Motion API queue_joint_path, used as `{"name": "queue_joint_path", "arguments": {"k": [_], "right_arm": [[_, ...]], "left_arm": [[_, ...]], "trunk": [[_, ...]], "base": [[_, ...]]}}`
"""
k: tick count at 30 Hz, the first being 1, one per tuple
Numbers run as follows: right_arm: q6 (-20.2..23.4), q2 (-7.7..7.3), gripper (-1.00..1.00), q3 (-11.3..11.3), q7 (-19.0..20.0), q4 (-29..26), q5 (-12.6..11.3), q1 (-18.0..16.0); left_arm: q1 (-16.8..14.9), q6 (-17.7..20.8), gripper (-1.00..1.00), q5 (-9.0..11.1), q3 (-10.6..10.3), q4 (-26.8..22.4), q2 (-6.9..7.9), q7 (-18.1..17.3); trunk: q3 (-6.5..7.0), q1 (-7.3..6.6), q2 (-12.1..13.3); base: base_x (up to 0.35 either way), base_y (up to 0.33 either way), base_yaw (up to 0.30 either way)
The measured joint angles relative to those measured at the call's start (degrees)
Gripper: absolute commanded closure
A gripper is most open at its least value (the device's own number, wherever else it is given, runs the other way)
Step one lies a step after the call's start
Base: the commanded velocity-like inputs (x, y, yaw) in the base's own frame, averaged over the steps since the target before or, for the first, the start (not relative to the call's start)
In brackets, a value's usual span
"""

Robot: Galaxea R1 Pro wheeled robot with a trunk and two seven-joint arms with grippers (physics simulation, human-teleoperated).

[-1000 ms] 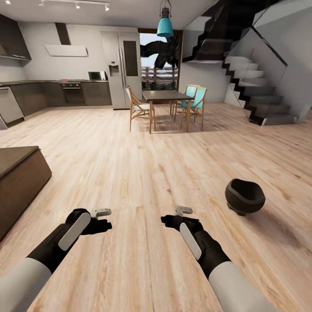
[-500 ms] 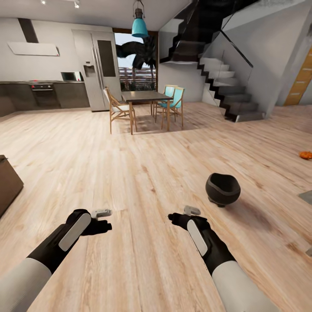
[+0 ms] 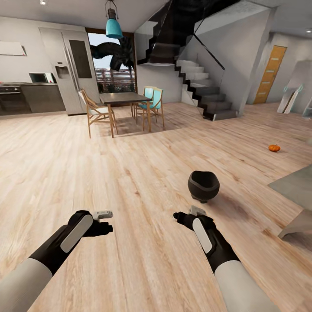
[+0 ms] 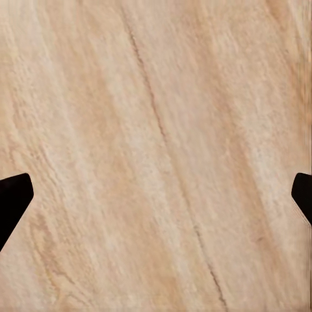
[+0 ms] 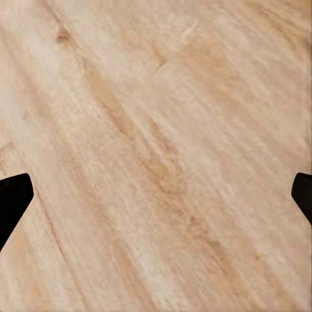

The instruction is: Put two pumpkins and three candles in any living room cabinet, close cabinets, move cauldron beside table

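Two arms reach forward low over bare wood floor [image 3: 130,182], nothing held. Left gripper [image 3: 103,221] fingers spread apart and empty; left wrist view shows dark fingertips [image 4: 13,198] at opposite edges with plank grain between. Right gripper [image 3: 187,215] likewise spread and empty, its fingertips [image 5: 13,195] wide apart over floor. Cauldron [image 3: 203,185], black, round, wide-mouthed, sits upright on the floor just beyond the right gripper, apart from it. Right of the cauldron, a grey slab corner of the low bench [image 3: 297,186] with a pale angular leg under it; cauldron near it but not touching. Farther off, beyond the bench and right of the cauldron, one orange pumpkin [image 3: 274,148] on the floor, well apart from both. Well behind the cauldron to its left, dining table [image 3: 123,99] with wooden and teal chairs under a teal pendant lamp [image 3: 114,28]; behind the cauldron, dark staircase [image 3: 203,93].
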Motion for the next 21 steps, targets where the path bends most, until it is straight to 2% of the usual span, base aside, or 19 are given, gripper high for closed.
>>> {"name": "queue_joint_path", "arguments": {"k": [10,21], "right_arm": [[0.0,-0.29,-1.0,-1.3,-0.3,0.1,0.1,0.0],[0.0,-0.81,-1.0,-1.3,-0.3,0.0,-0.1,0.0]], "left_arm": [[0.0,-0.1,-1.0,0.0,-0.3,0.2,0.0,0.0],[0.0,-1.4,-1.0,-0.1,-0.4,0.4,0.08,-0.1]], "trunk": [[0.33,-0.02,0.0],[0.39,-0.02,0.0]], "base": [[0.214,0.0,-0.262],[0.314,0.0,-0.045]]}}
